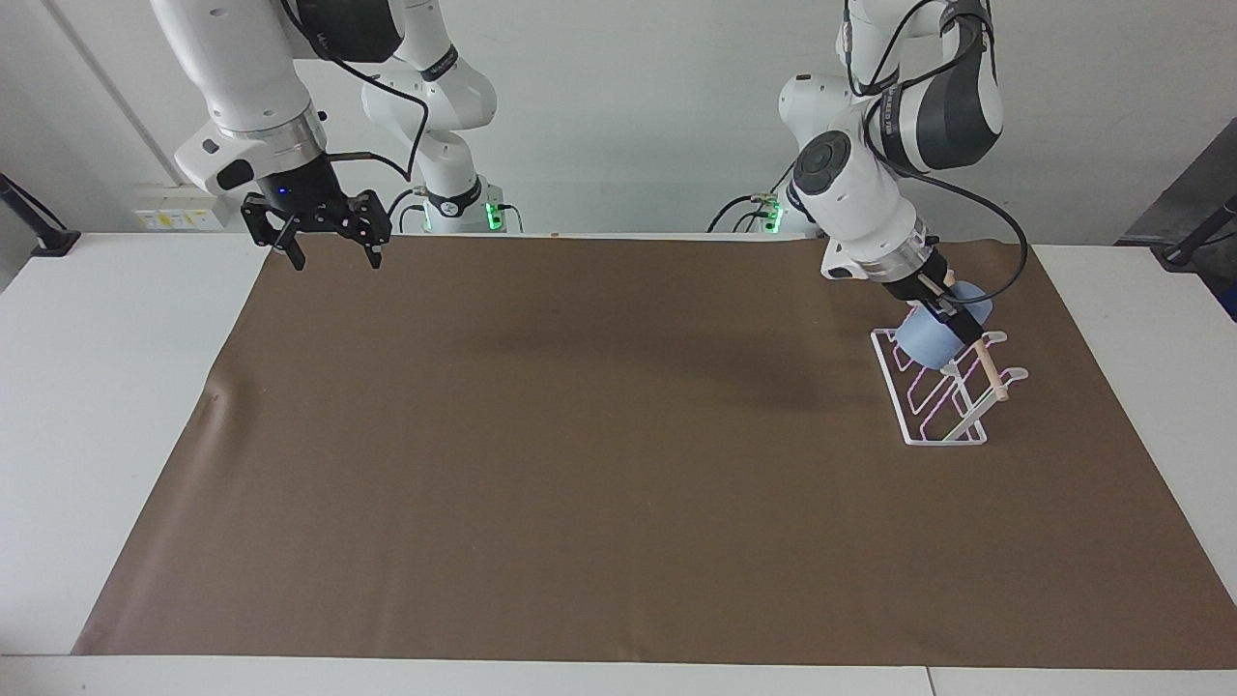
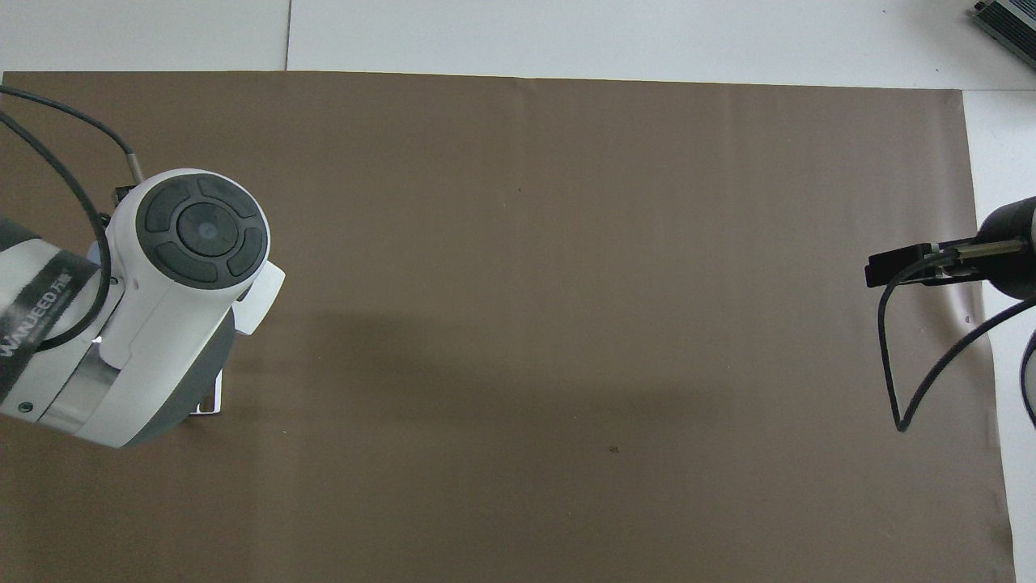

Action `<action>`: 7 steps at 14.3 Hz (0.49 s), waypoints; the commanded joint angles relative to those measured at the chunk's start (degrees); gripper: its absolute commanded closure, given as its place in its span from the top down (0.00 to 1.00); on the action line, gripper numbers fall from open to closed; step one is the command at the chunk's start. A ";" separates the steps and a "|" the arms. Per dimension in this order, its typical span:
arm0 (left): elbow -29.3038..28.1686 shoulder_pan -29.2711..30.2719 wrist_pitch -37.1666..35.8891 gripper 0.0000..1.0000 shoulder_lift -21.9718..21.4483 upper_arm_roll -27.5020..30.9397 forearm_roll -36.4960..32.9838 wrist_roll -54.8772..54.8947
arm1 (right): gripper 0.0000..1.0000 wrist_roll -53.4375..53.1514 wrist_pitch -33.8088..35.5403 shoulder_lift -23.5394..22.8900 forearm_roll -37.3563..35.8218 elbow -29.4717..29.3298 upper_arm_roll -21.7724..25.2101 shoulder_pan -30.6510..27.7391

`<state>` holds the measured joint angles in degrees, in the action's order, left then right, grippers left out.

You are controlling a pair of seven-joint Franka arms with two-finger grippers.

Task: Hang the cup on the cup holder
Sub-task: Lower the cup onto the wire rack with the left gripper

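On a white table [image 1: 116, 406] under a brown mat [image 1: 580, 454], the waiting right gripper [image 1: 331, 253] hangs spread and empty over the robots' edge, while the left gripper [image 1: 952, 314] clasps the cup [image 1: 926, 340] against the cup holder [image 1: 942, 391] near the left arm's end.

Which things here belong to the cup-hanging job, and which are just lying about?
Part of the job:
- cup, on the rack's end nearest the robots
- cup holder
- left gripper, at the cup

Not part of it:
- brown mat
- right gripper, waiting, jaws open, over the mat's corner
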<state>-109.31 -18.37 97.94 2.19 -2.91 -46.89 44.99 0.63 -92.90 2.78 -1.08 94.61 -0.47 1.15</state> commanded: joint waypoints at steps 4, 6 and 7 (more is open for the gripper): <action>-7.31 3.86 7.95 0.00 -2.62 -0.25 -3.64 1.15 | 1.00 -0.98 0.79 0.04 -1.12 -0.12 -0.50 -0.35; -7.76 5.09 9.89 0.00 -2.54 -0.25 -4.70 2.29 | 1.00 -0.98 0.79 0.04 -1.12 -0.12 -0.50 -0.35; -8.28 5.71 10.68 0.00 -2.62 -0.34 -4.70 2.64 | 1.00 -1.07 0.79 0.04 -1.12 -0.12 -0.50 -0.35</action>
<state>-114.60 -14.46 105.69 1.95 -2.82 -50.14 46.23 0.63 -92.90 2.75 -1.08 94.60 -0.50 1.15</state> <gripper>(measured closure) 0.181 0.000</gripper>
